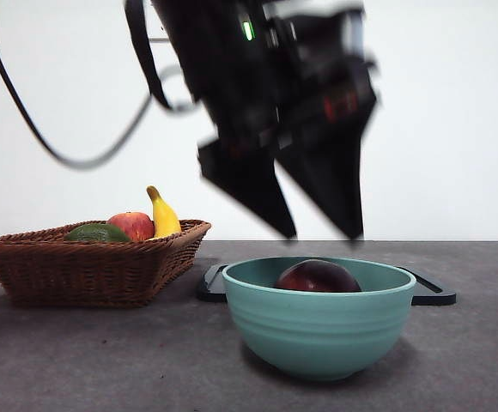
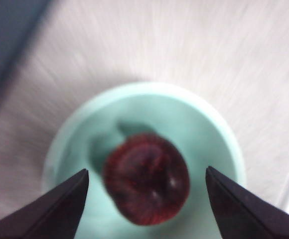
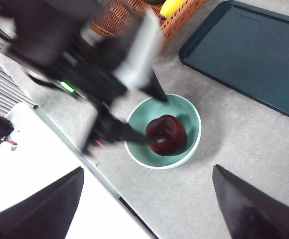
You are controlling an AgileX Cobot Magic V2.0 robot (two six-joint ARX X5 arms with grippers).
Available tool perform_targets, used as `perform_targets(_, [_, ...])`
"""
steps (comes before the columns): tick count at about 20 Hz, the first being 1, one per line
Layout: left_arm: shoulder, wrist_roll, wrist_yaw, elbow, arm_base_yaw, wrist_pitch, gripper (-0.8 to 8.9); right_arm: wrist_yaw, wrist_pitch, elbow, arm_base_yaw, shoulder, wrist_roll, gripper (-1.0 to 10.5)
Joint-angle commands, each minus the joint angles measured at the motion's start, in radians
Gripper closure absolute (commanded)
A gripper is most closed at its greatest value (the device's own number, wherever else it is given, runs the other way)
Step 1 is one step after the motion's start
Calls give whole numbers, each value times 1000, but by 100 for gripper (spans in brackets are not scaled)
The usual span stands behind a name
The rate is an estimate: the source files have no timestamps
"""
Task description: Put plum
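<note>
The dark maroon plum (image 1: 318, 277) lies inside the teal bowl (image 1: 318, 330) at the front of the table. It also shows in the left wrist view (image 2: 147, 179) and in the right wrist view (image 3: 166, 134). My left gripper (image 1: 322, 236) hangs open and empty just above the bowl, its jaws apart over the plum, and it looks blurred. In the left wrist view the gripper (image 2: 147, 199) frames the plum without touching it. My right gripper (image 3: 147, 209) is open and empty, high above the table and away from the bowl (image 3: 192, 144).
A wicker basket (image 1: 86, 262) at the left holds a red-yellow apple (image 1: 131, 225), a banana (image 1: 163, 215) and a dark green fruit (image 1: 97, 233). A dark tray (image 1: 434, 292) lies behind the bowl. The table's edge (image 3: 79, 154) runs near the bowl.
</note>
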Motion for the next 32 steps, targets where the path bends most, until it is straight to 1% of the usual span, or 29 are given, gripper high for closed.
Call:
perform_targets(1, [-67,-10,-3,37,17,10,435,-1,3,19,5,4,-1,533])
perform_targets(3, [-143,-17,-3,38,47,12,435,-1,3,19,5,4,-1,533])
perform_targets(6, [-256,-51,3,38,112,6,436,-1,3,19,5,4,-2,533])
perform_targets(9, [-365,-62,64,38,199,-9,439,0,3,19,5,4,-2,533])
perform_targets(11, [-432,-62,103,38,268,-50,439,0,4,19,5,4,-2,533])
perform_targets(15, [-539,-53,158,32,408,-181,439,0,14,19,5,4,-2,533])
perform_targets(18, [-608,-32,254,-7,482,-268,439,0,30,19,5,5,-1,533])
perform_targets(23, [-717,-35,430,-215,504,-298,439,27,33,19,5,5,0,533])
perform_targets(25, [-740,-24,521,-282,497,-332,439,30,33,19,5,5,0,533])
perform_targets(27, [-743,-8,536,-303,497,-365,440,30,33,19,5,12,0,533])
perform_targets(32, [-743,-5,537,-303,497,-365,440,32,19,19,5,51,0,534])
